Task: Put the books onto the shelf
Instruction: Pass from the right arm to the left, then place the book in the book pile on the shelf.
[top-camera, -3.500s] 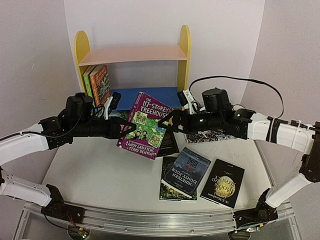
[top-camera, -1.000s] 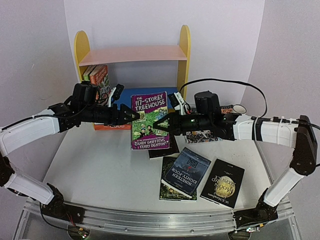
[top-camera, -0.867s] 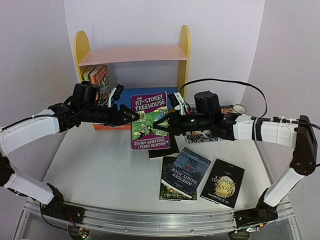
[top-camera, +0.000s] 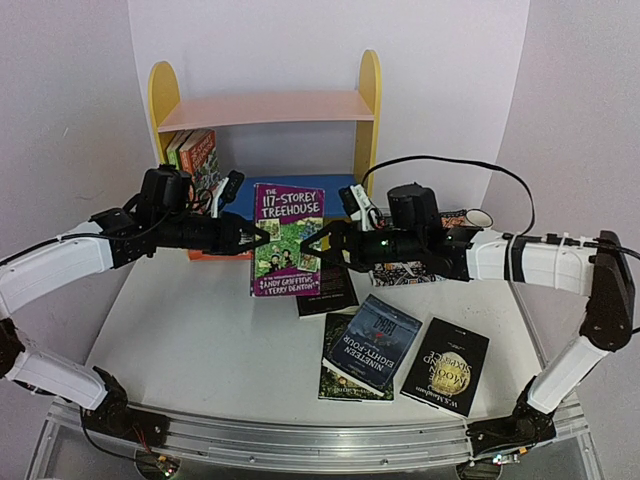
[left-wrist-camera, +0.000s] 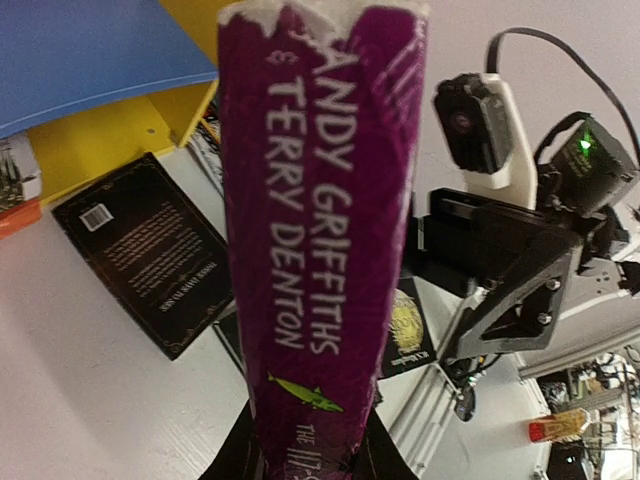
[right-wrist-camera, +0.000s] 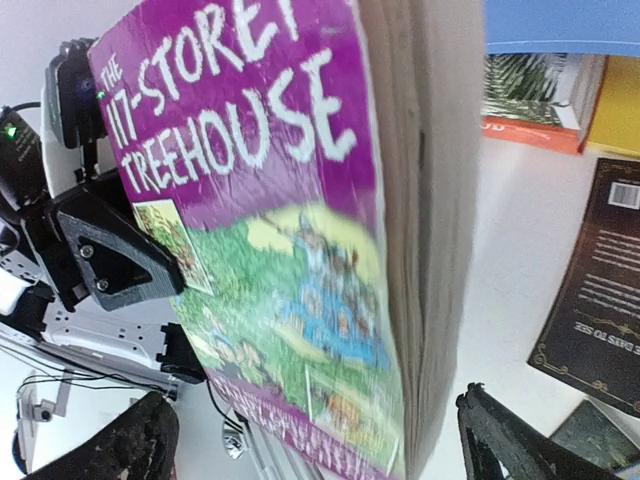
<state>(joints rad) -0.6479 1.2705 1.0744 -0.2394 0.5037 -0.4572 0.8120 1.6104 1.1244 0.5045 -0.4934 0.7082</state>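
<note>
Holding the purple "117-Storey Treehouse" paperback upright in the air, just in front of the small yellow-sided shelf with the pale pink top board: what is the purpose? (Trainee)

Orientation, most likely. The green and orange paperbacks already on the blue board stand upright at its left end, so this book probably goes in the same way. The left gripper is clamped on the spine edge and carries the load. The right gripper faces the page edge with its fingers spread wide, one on each side of the book, gripping nothing. (Technician)

Describe the work surface. (Trainee)

White flat table, metal rail along the near edge. Lying flat on it: a black paperback below the held book, a blue-grey paperback and a black paperback with a gold moon. A black-and-white patterned book lies under the right arm. Plain pale walls enclose the cell. (Technician)
</note>
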